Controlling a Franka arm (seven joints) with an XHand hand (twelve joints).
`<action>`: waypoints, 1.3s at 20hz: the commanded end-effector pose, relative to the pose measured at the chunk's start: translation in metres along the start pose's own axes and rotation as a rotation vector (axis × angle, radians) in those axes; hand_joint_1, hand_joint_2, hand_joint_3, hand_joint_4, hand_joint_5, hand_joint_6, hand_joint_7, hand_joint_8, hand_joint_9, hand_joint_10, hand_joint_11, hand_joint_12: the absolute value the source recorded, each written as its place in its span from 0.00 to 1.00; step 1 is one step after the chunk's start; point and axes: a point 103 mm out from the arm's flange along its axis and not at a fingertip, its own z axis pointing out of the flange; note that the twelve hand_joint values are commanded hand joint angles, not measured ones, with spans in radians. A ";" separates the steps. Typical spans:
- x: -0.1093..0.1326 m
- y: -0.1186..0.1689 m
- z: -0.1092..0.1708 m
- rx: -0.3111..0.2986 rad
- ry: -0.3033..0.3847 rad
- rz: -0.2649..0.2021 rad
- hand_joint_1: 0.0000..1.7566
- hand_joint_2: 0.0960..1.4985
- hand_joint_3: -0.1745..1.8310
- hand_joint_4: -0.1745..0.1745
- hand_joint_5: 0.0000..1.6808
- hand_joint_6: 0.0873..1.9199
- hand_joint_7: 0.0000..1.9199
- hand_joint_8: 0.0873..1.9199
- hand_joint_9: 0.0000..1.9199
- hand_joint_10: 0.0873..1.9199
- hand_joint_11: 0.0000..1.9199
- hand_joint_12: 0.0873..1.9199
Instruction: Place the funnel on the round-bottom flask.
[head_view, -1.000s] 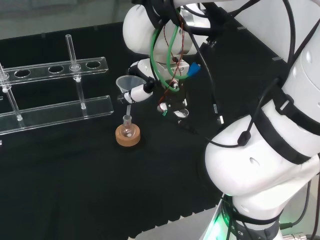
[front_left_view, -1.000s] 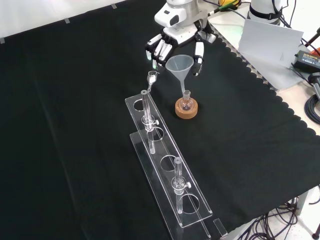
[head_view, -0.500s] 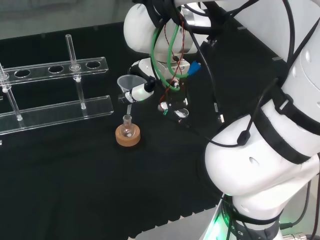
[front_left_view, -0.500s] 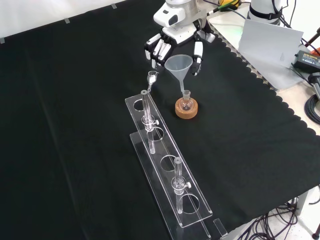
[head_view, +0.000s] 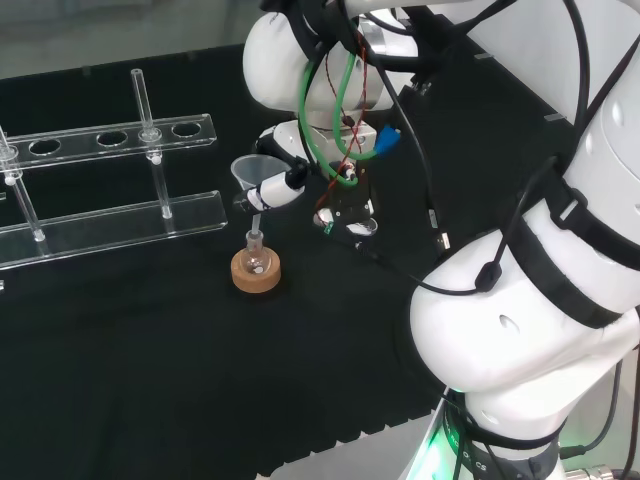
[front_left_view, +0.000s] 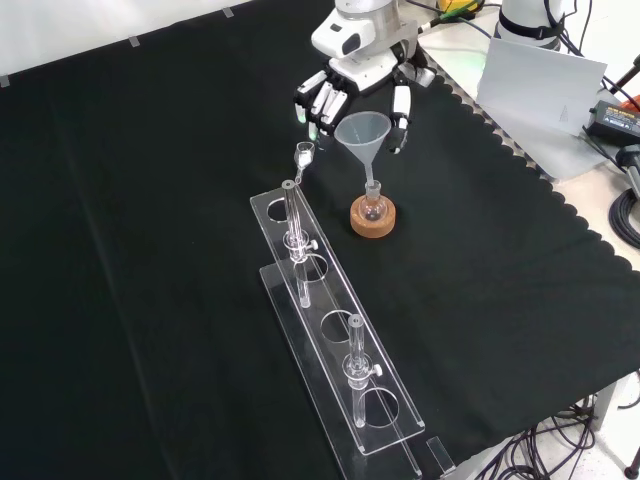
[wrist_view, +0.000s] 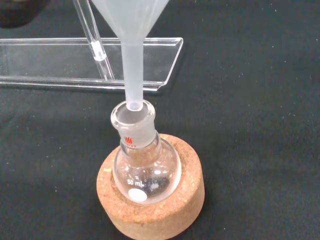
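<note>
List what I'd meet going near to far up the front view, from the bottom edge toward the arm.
Clear test-tube rack → cork ring holding the round-bottom flask → funnel → hand.

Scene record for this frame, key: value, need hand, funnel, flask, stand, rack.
hand: black and white, fingers curled round the funnel's cone
funnel: translucent white plastic funnel, upright, stem tip at the flask mouth, cone clear above the neck
flask: small clear glass round-bottom flask, upright, looks empty
stand: cork ring under the flask
rack: clear plastic test-tube rack, left of the flask in the front view, holding upright glass tubes
surface: black cloth
</note>
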 end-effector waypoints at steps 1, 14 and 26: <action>-0.001 -0.003 0.004 0.010 -0.001 -0.004 0.43 0.48 0.16 0.38 0.36 0.16 0.49 0.22 0.32 0.22 0.00 0.64; -0.004 -0.003 0.012 0.025 0.019 0.006 0.43 0.48 0.16 0.38 0.36 0.16 0.49 0.22 0.32 0.22 0.00 0.64; -0.001 0.007 0.022 0.027 0.025 -0.006 0.43 0.48 0.17 0.38 0.36 0.17 0.49 0.22 0.32 0.22 0.00 0.64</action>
